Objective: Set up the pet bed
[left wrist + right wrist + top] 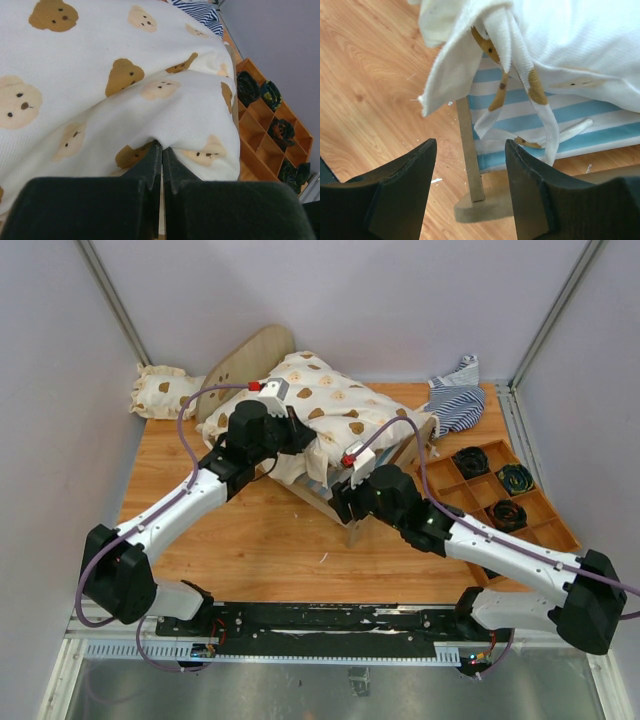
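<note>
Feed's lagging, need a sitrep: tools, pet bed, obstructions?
Left tool shut on cream bear-print cushion. Right tool open, empty, facing light-wood, blue-striped pet bed. Cushion's ties dangle ahead of it.

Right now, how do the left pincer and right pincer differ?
The left pincer is shut, pinching a fold of the bear-print cushion; the right pincer is open and holds nothing. The left pincer faces the cushion's top; the right pincer faces a leg of the pet bed and the cushion's dangling ties. Both are black, at the same cushion.
</note>
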You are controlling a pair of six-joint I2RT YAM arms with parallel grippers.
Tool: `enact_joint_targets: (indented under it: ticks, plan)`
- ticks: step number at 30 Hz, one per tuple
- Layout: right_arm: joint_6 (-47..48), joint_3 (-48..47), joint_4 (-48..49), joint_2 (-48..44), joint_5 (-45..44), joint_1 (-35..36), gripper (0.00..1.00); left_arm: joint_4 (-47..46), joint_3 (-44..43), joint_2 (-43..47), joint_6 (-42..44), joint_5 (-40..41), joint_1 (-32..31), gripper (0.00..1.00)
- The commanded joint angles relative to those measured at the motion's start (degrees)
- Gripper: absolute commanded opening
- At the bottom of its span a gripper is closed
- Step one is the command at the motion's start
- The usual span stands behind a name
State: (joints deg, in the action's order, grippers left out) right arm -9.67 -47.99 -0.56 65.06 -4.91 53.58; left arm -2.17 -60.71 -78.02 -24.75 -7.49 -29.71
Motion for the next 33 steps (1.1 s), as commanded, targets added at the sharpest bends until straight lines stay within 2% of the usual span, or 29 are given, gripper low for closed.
enact_joint_targets:
  ticks: [1, 7, 11, 15, 20, 26, 27, 30, 33]
  plan:
    - [-0.49, 1.55, 7.81, 3.4, -4.55, 0.74, 0.59, -3.0, 0.24, -0.21, -0.42, -0.77, 0.65, 0.0]
    - [1.81, 0.07, 11.65, 9.82, -5.87, 0.78, 0.59, -3.59, 0.82, -0.2, -0.52, -0.72, 0.62, 0.0]
    - [1.7, -2.39, 10.14, 11.55, 4.05, 0.74, 0.55, -3.7, 0.94, -0.55, -0.18, -0.41, 0.69, 0.0]
    - [-6.62, -1.34, 10.74, 5.0, 18.25, 0.73, 0.52, -3.63, 1.15, -0.86, 0.29, 0.37, 0.71, 0.0]
    - [-20.93, 4.32, 22.52, -1.31, 28.29, 1.62, 0.5, -5.22, 2.76, -1.35, -0.26, 1.01, 0.71, 0.0]
    - [-32.1, 9.64, 28.87, -2.56, 27.66, 4.07, 0.5, -5.38, 3.96, -2.05, -0.11, 1.89, 0.71, 0.0]
    - [-31.33, 9.26, 27.29, -2.37, 27.24, 4.07, 0.51, -5.47, 4.08, -2.1, -0.13, 1.76, 0.71, 0.0]
    - [-25.72, 4.29, 10.85, -2.85, 19.36, 4.07, 0.52, -5.71, 4.44, -2.01, -0.26, 1.63, 0.71, 0.0]
    - [-24.24, 1.71, 6.93, -3.64, 16.68, 3.99, 0.53, -5.73, 4.63, -2.09, -0.17, 1.72, 0.71, 0.0]
